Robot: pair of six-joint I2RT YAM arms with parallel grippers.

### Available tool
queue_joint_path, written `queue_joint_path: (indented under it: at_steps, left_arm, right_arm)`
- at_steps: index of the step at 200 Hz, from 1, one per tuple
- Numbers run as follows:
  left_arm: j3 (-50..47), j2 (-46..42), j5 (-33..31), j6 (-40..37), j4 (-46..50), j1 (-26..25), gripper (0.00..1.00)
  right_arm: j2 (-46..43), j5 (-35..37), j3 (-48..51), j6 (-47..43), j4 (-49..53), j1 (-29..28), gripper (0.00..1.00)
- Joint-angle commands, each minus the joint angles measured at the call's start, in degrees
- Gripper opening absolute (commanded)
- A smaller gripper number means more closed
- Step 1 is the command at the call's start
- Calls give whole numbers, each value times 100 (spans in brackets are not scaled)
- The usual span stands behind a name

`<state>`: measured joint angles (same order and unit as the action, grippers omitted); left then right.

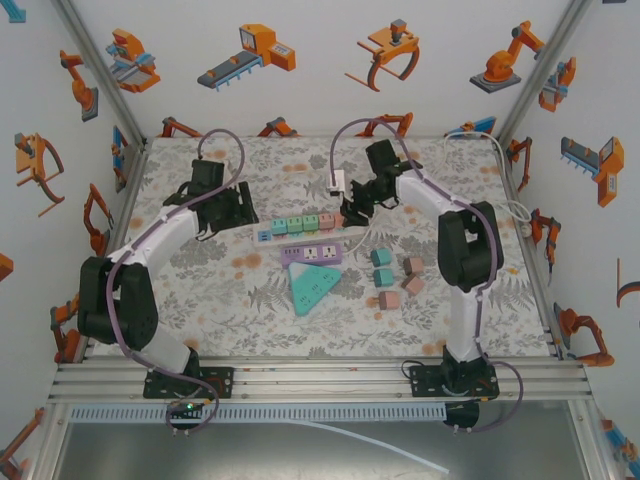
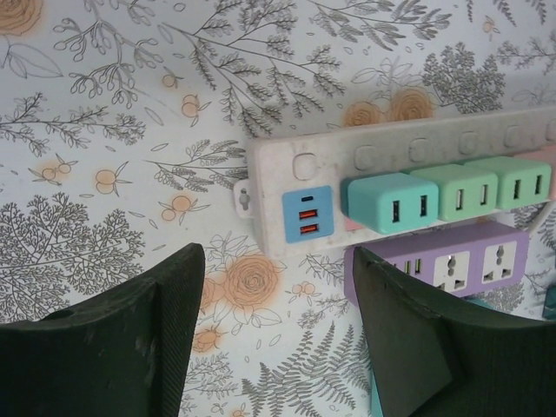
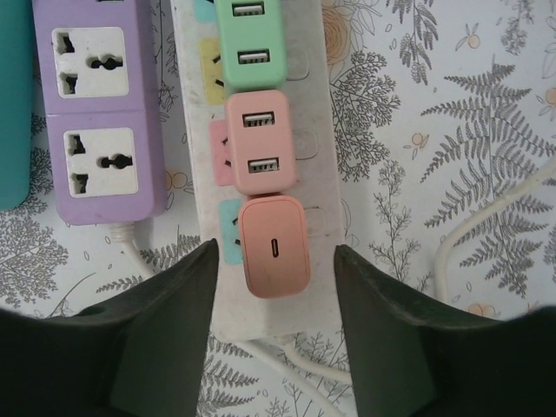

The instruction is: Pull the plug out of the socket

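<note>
A white power strip (image 1: 262, 234) lies across the table's middle with several plugs in a row. In the right wrist view its end (image 3: 317, 174) carries a salmon plug (image 3: 275, 246), then a pink plug (image 3: 256, 142) and a green plug (image 3: 249, 39). My right gripper (image 3: 276, 252) is open, its fingers on either side of the salmon plug and apart from it. In the left wrist view the strip's other end (image 2: 278, 169) has a blue USB panel and a teal plug (image 2: 382, 201). My left gripper (image 2: 276, 261) hangs open just short of that end, holding nothing.
A purple power strip (image 1: 315, 253) lies alongside the white one, with a teal triangular piece (image 1: 310, 285) in front. Several loose teal and brown plugs (image 1: 397, 275) sit to the right. The white cable (image 3: 486, 217) runs off beside the right gripper.
</note>
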<state>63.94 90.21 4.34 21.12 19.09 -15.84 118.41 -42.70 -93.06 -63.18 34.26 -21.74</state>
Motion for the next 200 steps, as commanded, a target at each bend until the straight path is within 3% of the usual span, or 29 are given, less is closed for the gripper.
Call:
queue_joint_path:
  at_steps: [1, 34, 84, 153, 200]
  left_arm:
    - [-13, 264, 259, 115, 81, 71, 64]
    - [130, 708, 262, 197, 86, 98, 62]
    - [285, 1301, 720, 219, 13, 145, 58]
    - [221, 1695, 332, 207, 269, 156, 55]
    - [65, 1875, 218, 107, 533, 135, 52]
  right_arm:
    - [166, -289, -257, -195, 362, -72, 47]
    - [280, -330, -307, -195, 361, -131, 34]
    - [280, -388, -296, -187, 316, -151, 26]
    - [313, -651, -482, 147, 334, -166, 20]
    - [282, -1071, -848, 602, 337, -164, 10]
